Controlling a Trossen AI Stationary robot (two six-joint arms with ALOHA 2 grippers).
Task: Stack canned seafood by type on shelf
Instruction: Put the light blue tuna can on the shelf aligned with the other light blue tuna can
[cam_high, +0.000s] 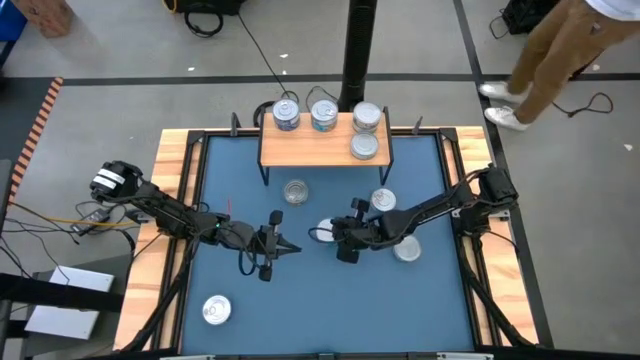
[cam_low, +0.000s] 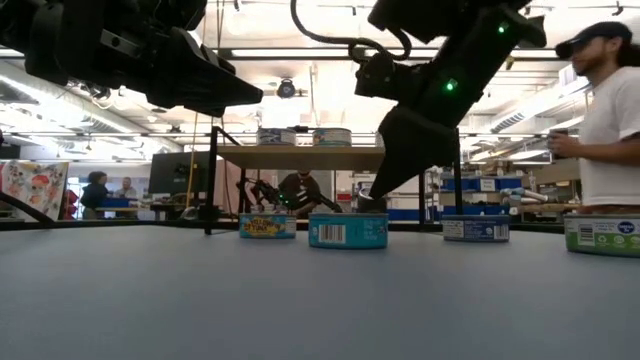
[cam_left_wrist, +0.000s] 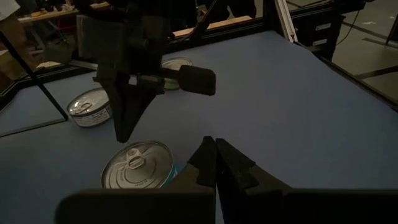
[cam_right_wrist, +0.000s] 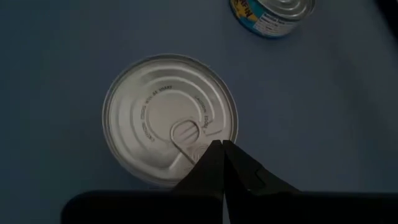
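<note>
shelf (cam_high: 315, 146): light-wood board on black legs, carrying four tins (cam_high: 287, 116)
loose tins (cam_high: 296, 192): five, flat on blue mat

Closed right end effector (cam_low: 372, 200) just above a teal-labelled tin (cam_low: 347, 230), shelf (cam_low: 300, 157) with two tins behind.

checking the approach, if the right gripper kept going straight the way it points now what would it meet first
Most likely the silver-topped tin right beneath it. The right gripper, fingers shut, points down over that tin's rim near the pull tab. How much gap remains is unclear; in the low view its tip sits just above the tin.
</note>
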